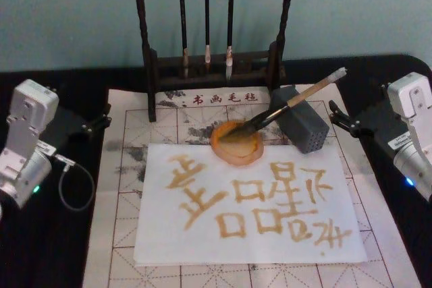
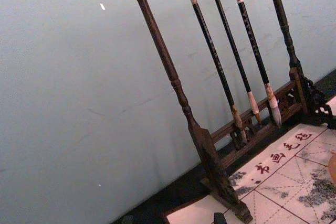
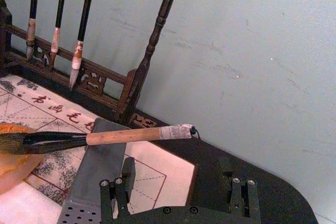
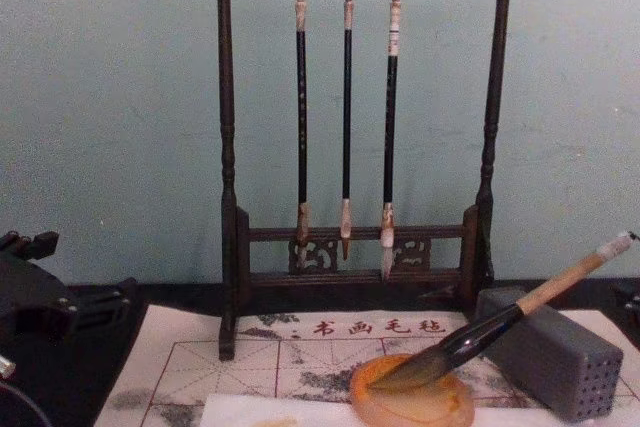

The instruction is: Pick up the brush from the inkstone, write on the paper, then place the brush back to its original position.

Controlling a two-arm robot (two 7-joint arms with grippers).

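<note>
Left hand: the left hand (image 1: 102,118) sits low over the desk (image 1: 61,261), well to the left of the inkstone (image 1: 236,160) and carrying nothing. It is open. It looks parked clear of the work.
Mat: a gridded felt mat (image 1: 121,234) lies under the inkstone and spreads out to both sides, probably to spare the desk any drips.
Paper: the paper (image 1: 256,251) lies on the mat just in front of the inkstone, its far edge tucked under the dish. That puts it an easy reach from the ink.
Writing: amber strokes (image 1: 202,190) cover most of the sheet, so I judge the writing step done.
Rack: a dark wooden rack (image 4: 226,147) stands behind the inkstone. Three thin brushes (image 4: 347,117) hang on it tips down, out of the way.
Inkstone: it is an amber dish, about mid-mat.
Brush: the brush (image 1: 297,102) rests with its bristles in the inkstone and its handle slanting up to the right. No hand is on it. Lying this way, the wet tip stays over the dish and off the paper.
Block: a grey block (image 1: 304,129) just right of the inkstone props the handle.
Right hand: the right hand (image 1: 334,117) is beyond the block, right of the inkstone. It is open and empty, near the handle's end but apart from it.
</note>
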